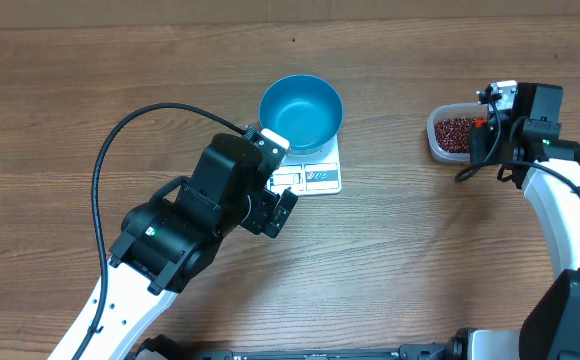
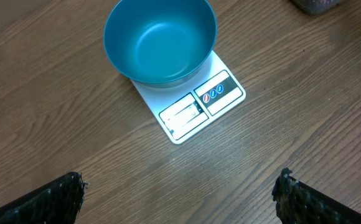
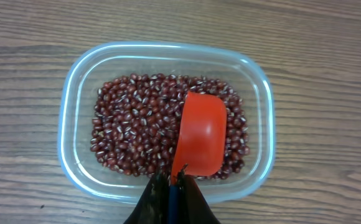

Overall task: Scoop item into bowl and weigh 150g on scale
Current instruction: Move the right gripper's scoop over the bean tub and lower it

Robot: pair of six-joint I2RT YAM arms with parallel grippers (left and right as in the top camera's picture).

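On the left of the wood-grain worktop [image 1: 50, 90] the left arm reaches in from the lower edge, a black cable [image 1: 98, 175] looping above it. Its left pincer [image 1: 282, 212] is released, the two dark fingertips [image 2: 59, 199] standing wide apart at the lower corners of the left wrist view with bare wood between them, grasping nothing. It hangs just short of the scale [image 1: 317, 177], on the side where the display is. The scale is white and flat. Its grey display and printed buttons face the left arm, and in the left wrist view it lies at a slant. The bright blue bowl [image 1: 301, 112] stands upright on the far part of the scale and overhangs its edges, and its smooth blue floor is in full sight from both the overhead and the left wrist cameras. Well apart to the right sits a clear rounded-rectangular tub [image 1: 434, 138], and the dark red beans [image 1: 457, 131] lie inside it in a loose layer. The right pincer [image 1: 484, 138] hovers over the tub's near rim, clenched on the handle of a red-orange scoop [image 3: 202, 134]. The scoop's cup rests on the beans in the right half of the tub.
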